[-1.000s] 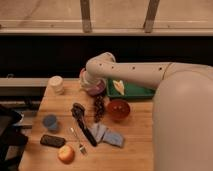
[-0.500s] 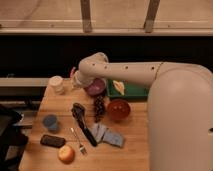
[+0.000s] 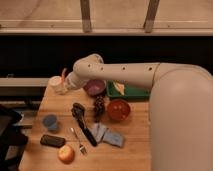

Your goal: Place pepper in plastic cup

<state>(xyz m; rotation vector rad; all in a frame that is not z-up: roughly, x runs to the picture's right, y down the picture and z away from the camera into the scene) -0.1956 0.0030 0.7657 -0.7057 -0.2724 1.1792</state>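
Note:
The pepper (image 3: 63, 75), slim and orange-red, sticks upward from the end of my gripper (image 3: 66, 82), which is shut on it. The gripper hangs at the back left of the wooden table (image 3: 135, 155), right beside and slightly above a cream-white cup (image 3: 56, 85). The plastic cup (image 3: 50, 121), short and blue-grey, stands near the table's left edge, well in front of the gripper and apart from it. The white arm (image 3: 125, 75) reaches in from the right.
A purple bowl (image 3: 94, 87), a green tray (image 3: 125, 91) and a red bowl (image 3: 118, 109) sit behind and right. Dark grapes (image 3: 99, 107), a black-handled tool (image 3: 81, 119), a fork (image 3: 78, 140), blue cloth (image 3: 110, 135), a dark block (image 3: 52, 141) and an apple (image 3: 66, 153) lie in front.
The arm has swung left with the pepper, from above the purple bowl to beside the cream-white cup. The items on the table have not moved.

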